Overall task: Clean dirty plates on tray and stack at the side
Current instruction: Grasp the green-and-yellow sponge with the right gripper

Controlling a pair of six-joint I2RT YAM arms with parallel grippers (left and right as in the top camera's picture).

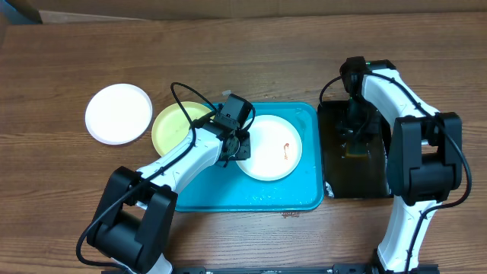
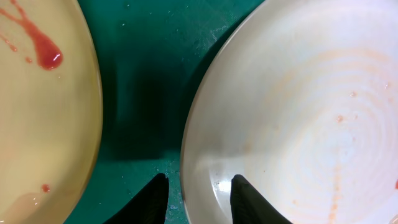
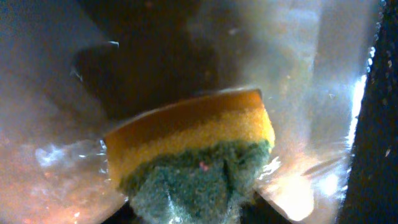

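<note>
Left wrist: left gripper (image 2: 199, 196) straddled the white plate (image 2: 298, 112) rim, clamping indeterminate. The right gripper (image 1: 354, 138) pinched the sponge (image 3: 193, 155). Probable next step: carry sponge to plate.

White plate (image 1: 268, 147), yellow plate (image 1: 176, 125) on turquoise tray (image 1: 300, 194)

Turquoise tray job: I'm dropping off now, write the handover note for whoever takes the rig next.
Left gripper: open, fingers straddling the rim of the smeared white plate on the turquoise tray.
Right gripper: over the wet black tray, sponge at its fingers; grip unclear.
Yellow-green plate: smeared, overlapping the tray's left edge.
Done: one clean-looking white plate lies on the table left of the tray.
Left: wipe both smeared plates, stack them there.
</note>
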